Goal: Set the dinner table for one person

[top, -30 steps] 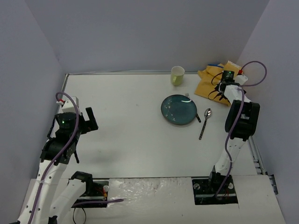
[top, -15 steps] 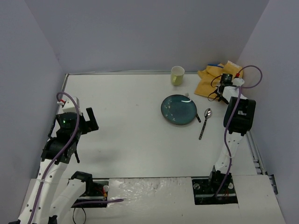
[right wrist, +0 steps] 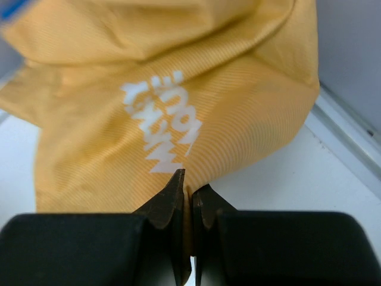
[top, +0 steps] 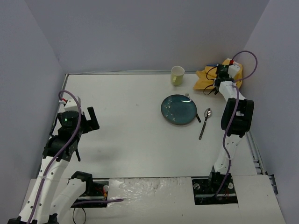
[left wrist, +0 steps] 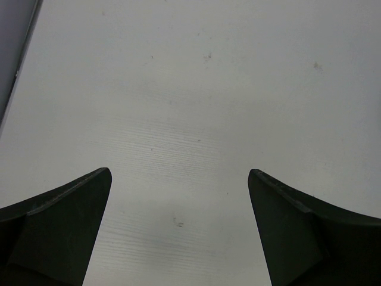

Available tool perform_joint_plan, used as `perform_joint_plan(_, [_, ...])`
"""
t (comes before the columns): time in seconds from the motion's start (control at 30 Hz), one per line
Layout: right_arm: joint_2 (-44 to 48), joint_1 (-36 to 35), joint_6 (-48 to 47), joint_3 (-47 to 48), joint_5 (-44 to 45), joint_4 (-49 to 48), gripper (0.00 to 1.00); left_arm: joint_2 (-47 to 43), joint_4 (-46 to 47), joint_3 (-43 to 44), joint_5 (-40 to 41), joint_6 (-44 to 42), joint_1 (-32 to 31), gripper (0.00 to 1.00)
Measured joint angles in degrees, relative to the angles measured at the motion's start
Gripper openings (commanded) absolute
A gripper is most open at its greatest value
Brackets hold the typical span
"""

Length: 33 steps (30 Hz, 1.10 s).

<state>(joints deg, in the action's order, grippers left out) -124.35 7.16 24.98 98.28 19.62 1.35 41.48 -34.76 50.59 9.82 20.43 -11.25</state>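
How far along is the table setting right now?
Done: round teal plate, metal spoon beside it, pale yellow cup beyond. In hand: right gripper is shut on the orange-yellow printed cloth at the far corner. Remaining: bringing that cloth to the plate; left gripper hangs open.

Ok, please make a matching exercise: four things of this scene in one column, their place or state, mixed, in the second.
1 cup
2 spoon
3 left claw
4 right claw

a shut on the yellow cloth
b open above the dinner table
c right of the plate
d near the far edge, behind the plate

Pairs: 1-d, 2-c, 3-b, 4-a
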Motion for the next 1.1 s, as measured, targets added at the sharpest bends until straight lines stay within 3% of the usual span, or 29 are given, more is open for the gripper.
perform_joint_plan(0.2, [16.82,-7.65,-5.54,-0.60,7.89,-3.56,0.00,0.44,-0.09,1.74,-1.01,-0.01,0.00,0.97])
perform_joint_plan(0.4, [36.43,-15.29,-9.57,-7.96,11.49,-12.28,0.00,0.35,-0.25,4.72,-1.03,-0.24,0.00,0.97])
perform_joint_plan(0.6, [47.91,-21.91,-11.79,-15.70,3.80,-15.18,0.00,0.47,-0.73,6.88,-1.05,-0.39,0.00,0.97])
perform_joint_plan(0.9, [43.31,-35.77,-11.46,-10.90,-24.37,-12.64,0.00,0.28,-1.53,9.81,-0.96,-0.92,0.00,0.97])
perform_joint_plan(1.1, [29.63,-45.57,-11.15,5.07,-38.69,-11.62,0.00,-1.49,-2.53,12.42,-0.17,-0.90,0.00,0.97])
